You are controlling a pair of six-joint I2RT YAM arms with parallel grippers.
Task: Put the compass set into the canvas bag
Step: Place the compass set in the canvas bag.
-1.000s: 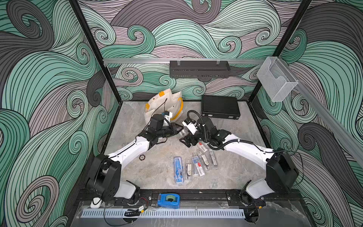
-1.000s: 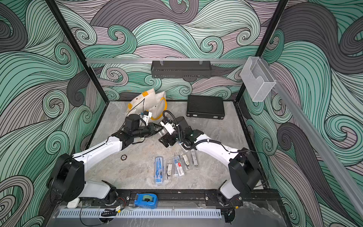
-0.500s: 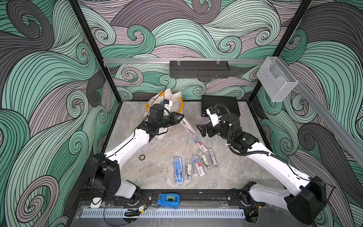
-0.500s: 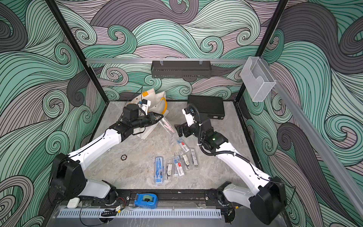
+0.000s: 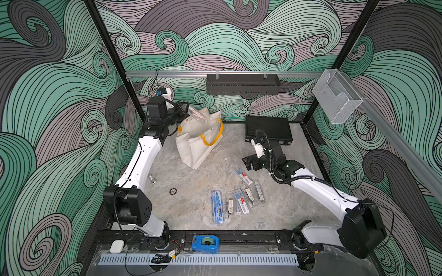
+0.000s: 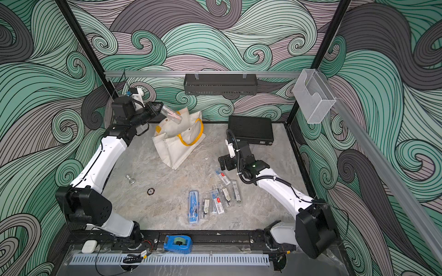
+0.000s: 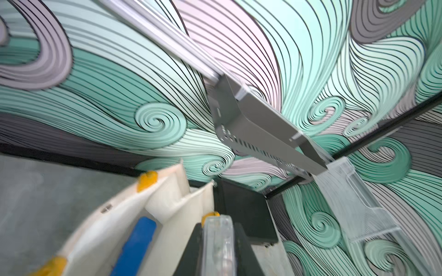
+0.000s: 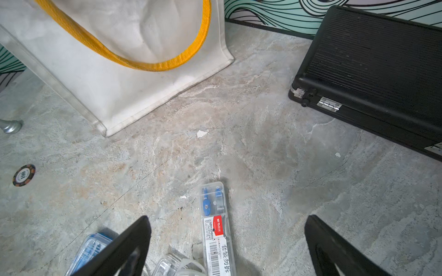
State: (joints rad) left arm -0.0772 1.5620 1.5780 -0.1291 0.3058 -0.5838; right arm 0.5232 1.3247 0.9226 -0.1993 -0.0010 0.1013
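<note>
Compass set, a slim clear case, hangs tilted over the open mouth of the canvas bag at 11 o'clock on the marbled surface, 1 end clamped between the fingers of the left gripper. The bag (off-white, with yellow strap handles) stands slumped just in front of the back wall; the left wrist view shows something blue inside it. At 2 o'clock the right gripper hovers low with its fingers spread wide and nothing between them, close to 1 labelled clear case lying flat. More clear cases lie in a loose row at 5 o'clock, a blue-edged case beside them. A flat black hard case rests at 1 o'clock, near the bag but apart from it. A poker chip and a small silver knob sit at 8 o'clock, beside the left arm.
</note>
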